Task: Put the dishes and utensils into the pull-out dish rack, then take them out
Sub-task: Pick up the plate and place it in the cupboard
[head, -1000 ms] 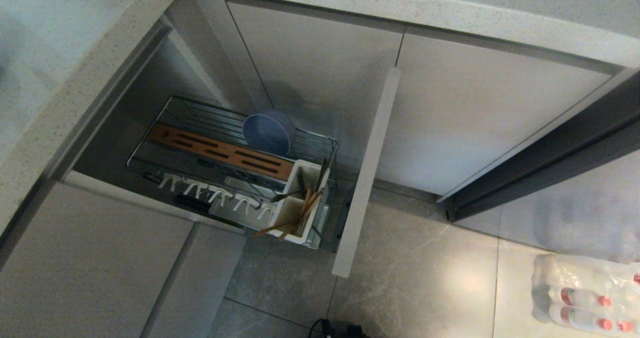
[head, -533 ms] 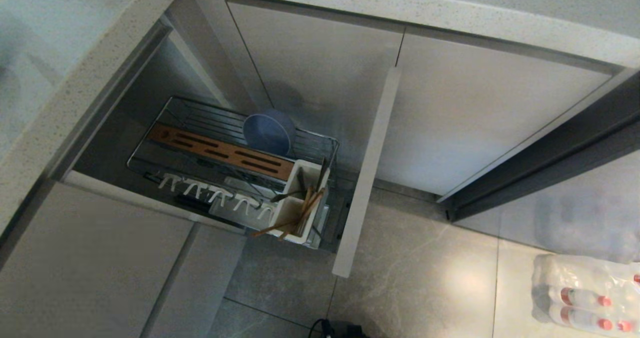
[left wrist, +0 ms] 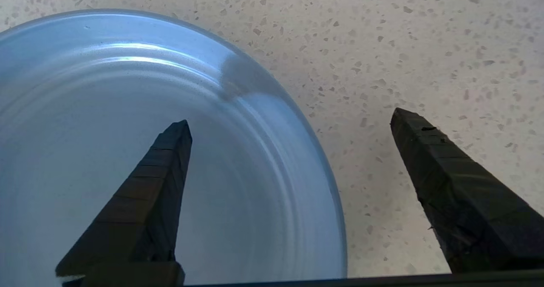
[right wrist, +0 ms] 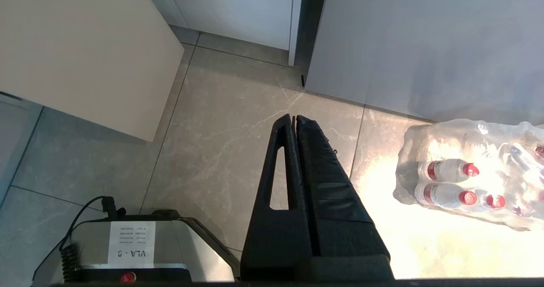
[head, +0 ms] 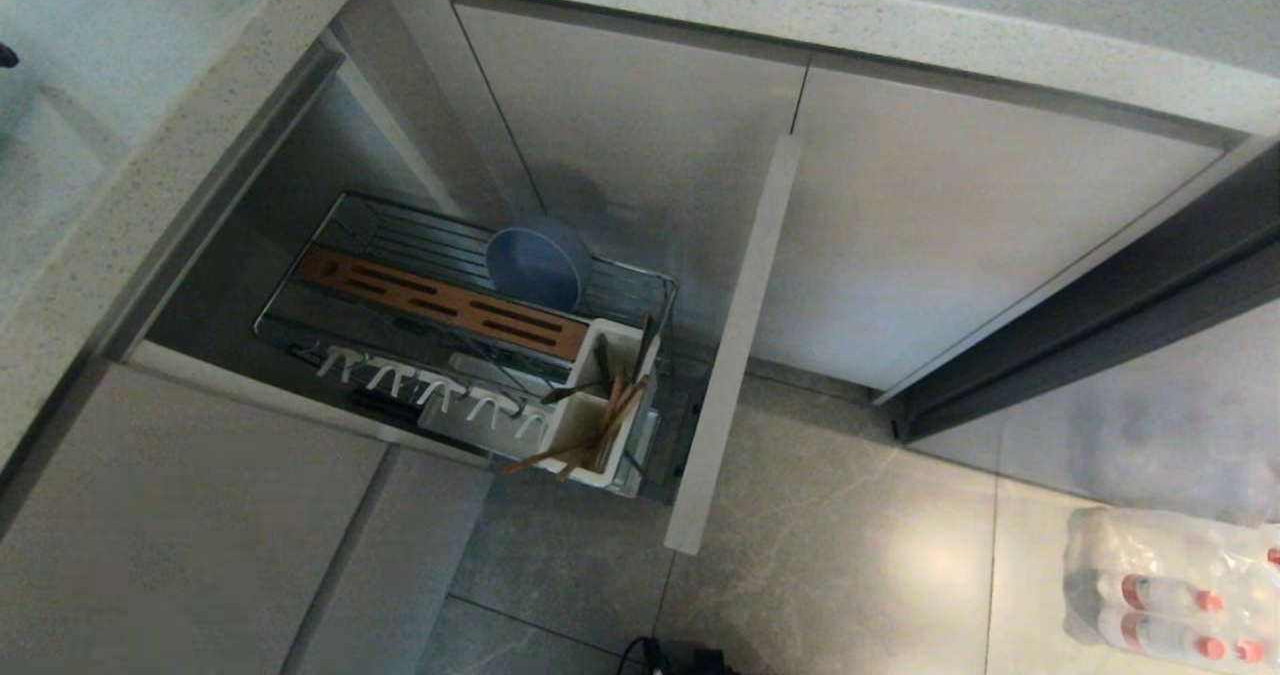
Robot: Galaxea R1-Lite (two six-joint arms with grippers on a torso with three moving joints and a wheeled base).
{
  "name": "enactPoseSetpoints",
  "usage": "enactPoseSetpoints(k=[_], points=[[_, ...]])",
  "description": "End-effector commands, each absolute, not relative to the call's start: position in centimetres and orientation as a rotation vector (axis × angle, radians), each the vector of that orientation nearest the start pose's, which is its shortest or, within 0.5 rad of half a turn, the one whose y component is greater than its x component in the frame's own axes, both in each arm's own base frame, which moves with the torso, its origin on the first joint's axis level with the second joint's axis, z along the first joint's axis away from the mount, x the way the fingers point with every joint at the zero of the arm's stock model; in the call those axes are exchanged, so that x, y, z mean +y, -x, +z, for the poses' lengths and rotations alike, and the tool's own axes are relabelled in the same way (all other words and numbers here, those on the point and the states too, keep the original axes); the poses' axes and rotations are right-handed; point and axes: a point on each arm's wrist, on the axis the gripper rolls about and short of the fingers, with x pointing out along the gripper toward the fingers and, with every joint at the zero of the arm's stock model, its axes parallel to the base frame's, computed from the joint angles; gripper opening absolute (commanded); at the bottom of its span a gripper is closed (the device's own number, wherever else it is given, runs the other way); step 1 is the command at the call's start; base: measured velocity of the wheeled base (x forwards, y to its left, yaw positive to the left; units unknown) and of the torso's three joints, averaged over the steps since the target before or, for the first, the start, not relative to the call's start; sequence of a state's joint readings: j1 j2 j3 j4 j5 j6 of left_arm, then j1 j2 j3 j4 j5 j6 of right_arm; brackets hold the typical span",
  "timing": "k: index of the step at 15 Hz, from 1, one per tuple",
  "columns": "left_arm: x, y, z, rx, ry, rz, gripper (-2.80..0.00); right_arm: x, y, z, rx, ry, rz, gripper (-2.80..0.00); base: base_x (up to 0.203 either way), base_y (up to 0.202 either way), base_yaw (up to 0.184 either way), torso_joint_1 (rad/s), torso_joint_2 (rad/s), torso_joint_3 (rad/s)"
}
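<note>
L gripper [left wrist: 289,121] fingers wide apart astride plate [left wrist: 127,151] rim, plate flat on counter [left wrist: 425,44]; chopsticks [head: 590,433] lean fwd-left.

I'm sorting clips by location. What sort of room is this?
Most likely a home kitchen: a speckled stone countertop over flat cabinet doors, with a pull-out wire dish rack holding a blue bowl and a caddy of chopsticks. A blue plate lies on the counter.

The left tool [left wrist: 289,123] has two black fingers [left wrist: 446,180] that are long, tapered and ribbed. The right tool [right wrist: 296,117] is also black, with a long slot in one finger. The grey base [right wrist: 140,248] carries a white label, a red button and a coiled black cable.
</note>
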State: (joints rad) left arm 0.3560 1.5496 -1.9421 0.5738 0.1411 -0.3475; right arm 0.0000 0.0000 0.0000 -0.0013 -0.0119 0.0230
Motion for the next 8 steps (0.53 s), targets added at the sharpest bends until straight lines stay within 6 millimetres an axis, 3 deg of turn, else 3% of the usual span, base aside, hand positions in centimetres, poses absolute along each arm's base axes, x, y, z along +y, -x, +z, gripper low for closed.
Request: enactPoseSetpoints(k=[1,8], points=[[8.24,-21.25,41.71,0.099,0.362,0.525,0.00,-0.03,2.28,7.56,-0.001,-0.023,-0.012,-2.80,0.000,0.000,0.000,0.000,0.00,0.000],[8.36,-21.54,41.52,0.108,0.360,0.533,0.00,-0.03,2.27,7.57,0.000,-0.023,-0.012,-2.80,0.000,0.000,0.000,0.000,0.00,0.000]])
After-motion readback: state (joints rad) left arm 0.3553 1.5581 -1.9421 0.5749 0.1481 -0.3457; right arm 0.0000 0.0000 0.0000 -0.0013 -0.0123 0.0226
